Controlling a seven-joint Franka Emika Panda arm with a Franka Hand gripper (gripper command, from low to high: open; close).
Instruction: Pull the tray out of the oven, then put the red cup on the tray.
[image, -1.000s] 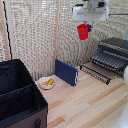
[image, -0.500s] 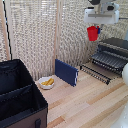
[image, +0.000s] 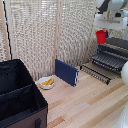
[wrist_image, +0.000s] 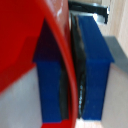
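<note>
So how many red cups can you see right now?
1. The red cup hangs in the tool, in the air above the tray pulled out of the oven. Others may be hidden inside the black bin.

The arm is white with smooth, rounded casings. A dark grey band marks the joint near the top of the exterior view, and below it sits a boxy white wrist block. Another bulbous white segment shows at that view's right edge. The claw (image: 102, 33) is mostly hidden there. In the wrist view its fingers (wrist_image: 92, 65) are blocky and deep blue, with black inner pads.
</note>
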